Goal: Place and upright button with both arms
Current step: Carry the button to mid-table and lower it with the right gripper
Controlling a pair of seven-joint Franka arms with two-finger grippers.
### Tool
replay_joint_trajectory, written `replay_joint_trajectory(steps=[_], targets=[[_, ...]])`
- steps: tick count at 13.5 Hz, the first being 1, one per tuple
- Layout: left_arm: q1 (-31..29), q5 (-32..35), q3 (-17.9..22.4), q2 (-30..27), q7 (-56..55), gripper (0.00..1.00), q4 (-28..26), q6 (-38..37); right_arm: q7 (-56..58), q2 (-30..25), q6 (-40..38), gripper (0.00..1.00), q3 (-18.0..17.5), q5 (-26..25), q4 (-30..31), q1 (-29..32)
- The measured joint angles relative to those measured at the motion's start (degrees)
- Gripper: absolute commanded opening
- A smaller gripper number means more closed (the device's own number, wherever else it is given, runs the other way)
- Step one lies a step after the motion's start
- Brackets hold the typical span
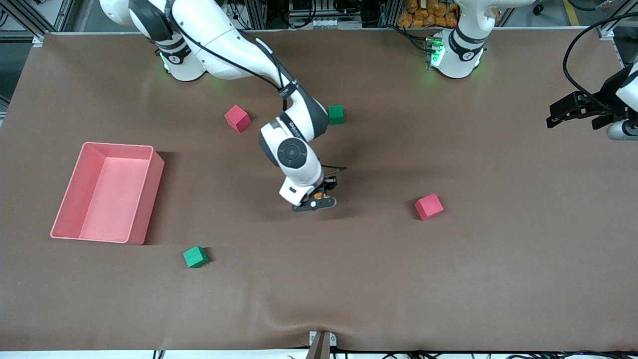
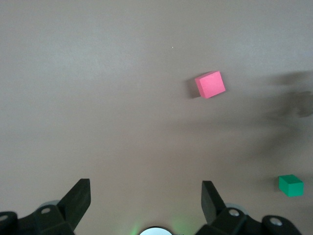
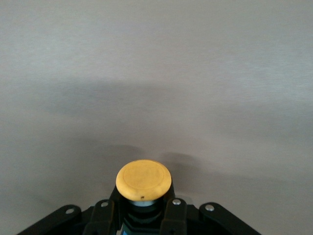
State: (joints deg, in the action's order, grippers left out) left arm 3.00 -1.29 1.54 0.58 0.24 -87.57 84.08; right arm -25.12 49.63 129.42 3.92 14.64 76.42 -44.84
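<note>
Nearest the front camera, a small metal bracket (image 1: 321, 343) sits at the counter's (image 1: 349, 279) edge, where the brown cloth cover shows a slight ripple.

Fingers (image 3: 177, 211) of the right gripper (image 1: 319, 197) are closed on the button (image 3: 143, 182), whose round orange cap faces the wrist camera while its dark body sits between them. In the front view a speck of orange shows at this gripper, which hangs low over the middle of the counter with its shadow just under it. The right arm (image 1: 239, 50) reaches there from its green-lit base (image 1: 179, 65).

Spread wide and holding nothing, the left gripper (image 2: 145, 198) hovers over the left arm's end of the counter, where its arm waits; the left base (image 1: 456, 55) also glows green.

On the cloth lie four foam cubes. One pink cube (image 1: 428, 206) rests toward the left arm's end, near the right gripper; another pink cube (image 1: 237, 118) and a green cube (image 1: 336, 114) lie closer to the bases. A second green cube (image 1: 195, 257) lies nearer the front camera, beside a pink bin (image 1: 144, 199) at the right arm's end.

Along the top of the front view stand metal frames, cables and orange objects (image 1: 426, 14).
</note>
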Motion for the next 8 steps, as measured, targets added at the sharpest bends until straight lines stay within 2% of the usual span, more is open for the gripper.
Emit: replay_joint_trajectory(steps=[5, 6, 7, 8], targets=[[0.0, 0.0, 0.0, 0.0, 0.0, 1.00, 0.0, 0.0, -3.7, 4.1, 3.6, 0.00, 0.0, 0.0, -3.0, -1.8], [0.0, 0.0, 0.0, 0.0, 0.0, 1.00, 0.0, 0.0, -4.0, 4.5, 3.8, 0.17, 0.0, 0.0, -3.4, -2.0], [0.0, 0.0, 0.0, 0.0, 0.0, 1.00, 0.0, 0.0, -4.1, 4.7, 4.3, 0.66, 0.0, 0.0, -3.6, -2.1], [0.0, 0.0, 0.0, 0.0, 0.0, 1.00, 0.0, -0.1, -4.1, 4.9, 4.7, 1.00, 0.0, 0.0, -3.6, -2.3]])
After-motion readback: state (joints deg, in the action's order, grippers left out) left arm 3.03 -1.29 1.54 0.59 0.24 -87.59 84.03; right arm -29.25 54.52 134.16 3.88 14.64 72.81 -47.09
